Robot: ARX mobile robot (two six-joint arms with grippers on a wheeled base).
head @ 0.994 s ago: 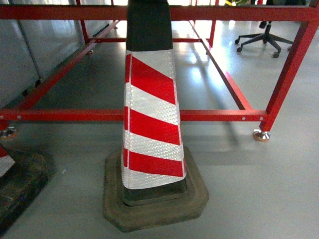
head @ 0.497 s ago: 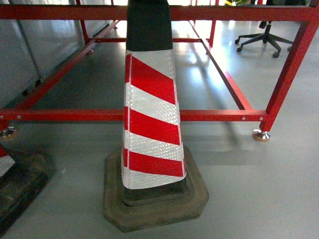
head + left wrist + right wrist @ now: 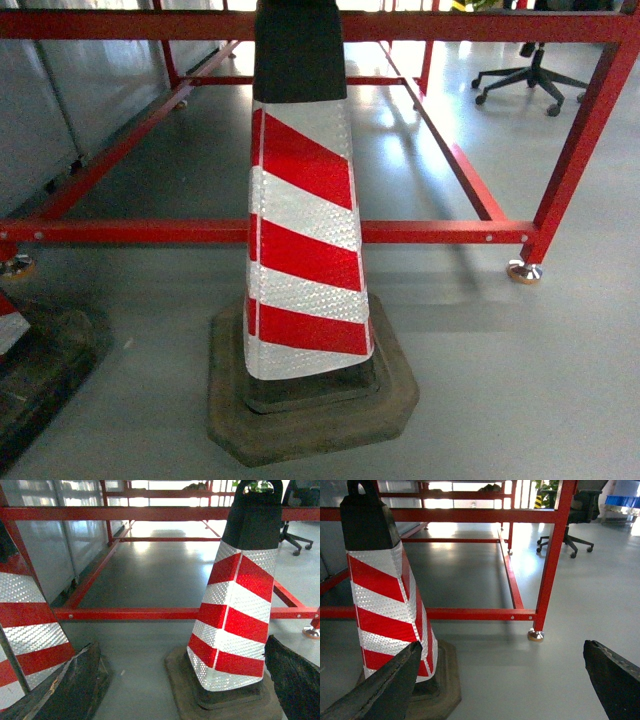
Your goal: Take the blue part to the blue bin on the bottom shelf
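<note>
The cone [image 3: 305,240] is showing slanted red and white reflective stripes with a black top, and it's sitting on a dull grey-brown base [image 3: 312,420]. A second cone [image 3: 27,625] at the left wrist view's edge is wearing the same red and white bands. The frame [image 3: 420,232] is glowing bright red, the floor [image 3: 520,380] is looking pale glossy grey, and the chair [image 3: 530,75] is looking black.
</note>
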